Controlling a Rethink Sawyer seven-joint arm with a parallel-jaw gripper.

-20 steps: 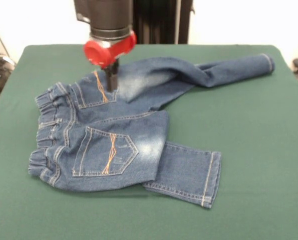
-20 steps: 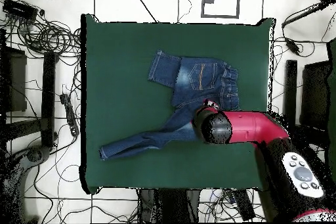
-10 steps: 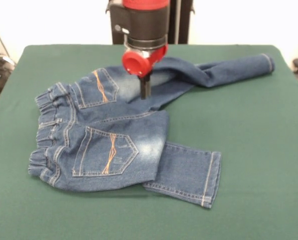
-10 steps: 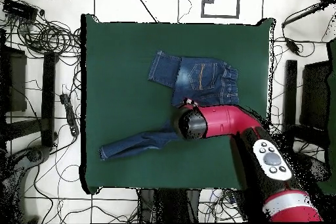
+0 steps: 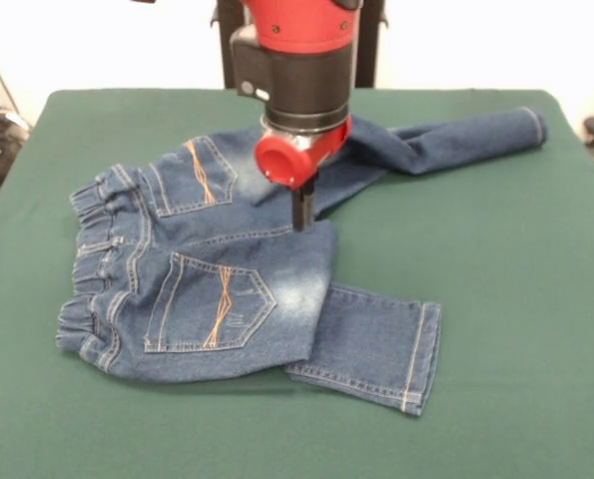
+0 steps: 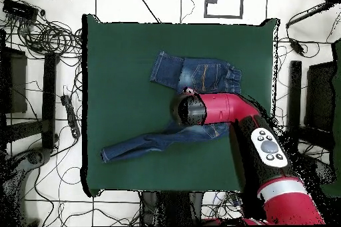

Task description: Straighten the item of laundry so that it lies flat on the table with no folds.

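Observation:
The item of laundry [image 5: 217, 289], a small pair of blue jeans, lies seat up on the green table [image 5: 496, 259]. One leg [image 5: 376, 344] is folded under the seat and sticks out at the near right. The other leg [image 5: 476, 135] stretches to the far right corner. My gripper [image 5: 301, 215] hangs from the red wrist and points straight down, shut, with its tips at the crotch edge of the denim. In the overhead view the red arm [image 6: 213, 110] covers the gripper and the middle of the jeans [image 6: 200, 74]; the long leg [image 6: 133, 148] runs to the lower left.
Bare green cloth [image 6: 120, 58] surrounds the jeans on all sides. Cables [image 6: 46, 38] and black stands [image 6: 50, 98] lie on the floor beyond the table's edges.
The arm has swung from above the far back pocket across to the crotch and come nearer the camera. The jeans keep the same shape.

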